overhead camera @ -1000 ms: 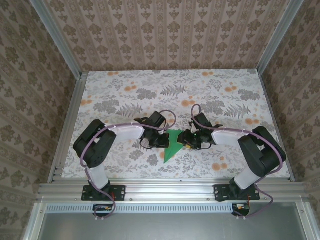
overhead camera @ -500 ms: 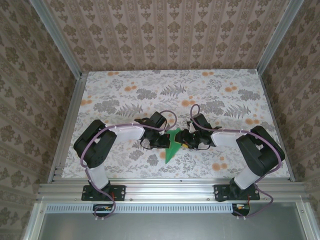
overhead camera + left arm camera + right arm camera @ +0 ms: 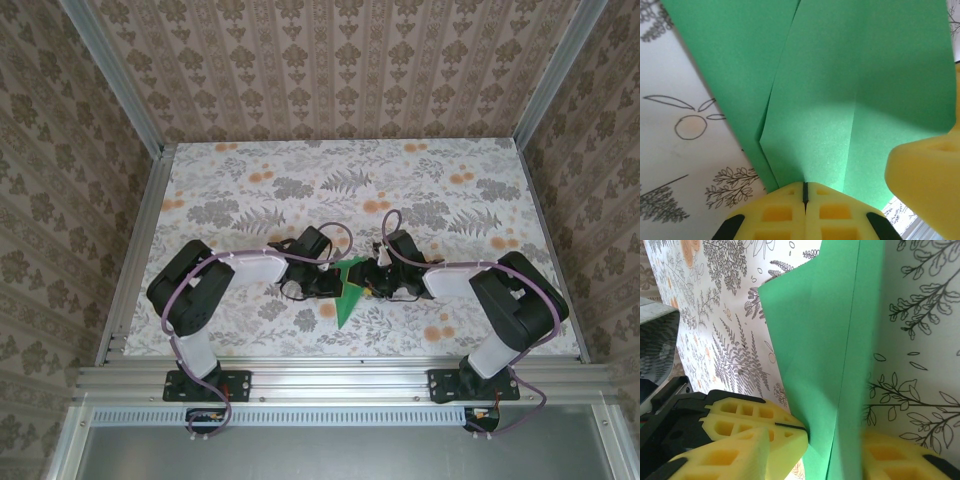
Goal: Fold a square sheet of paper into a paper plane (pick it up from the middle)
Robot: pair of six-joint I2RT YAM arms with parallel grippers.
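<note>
Left gripper point(image 3: 328, 284) is clamped shut on the green paper point(image 3: 346, 297), and the right gripper point(image 3: 368, 285) is right up against the paper's other side, both low over the floral table point(image 3: 250, 190). The paper's a creased pointed shape, tip aimed at the near edge.

Left wrist cam: left gripper point(image 3: 804, 192) pads pressed together, pinching the paper's point(image 3: 840, 95) edge. A yellow finger point(image 3: 925, 180) of the other arm sits over its right side.

Right wrist cam: right gripper point(image 3: 835, 455) jaws are part-way apart with the paper point(image 3: 825, 350) standing between them. They're not squeezing it. The left gripper point(image 3: 790, 426) is closed on the paper's edge.
</note>
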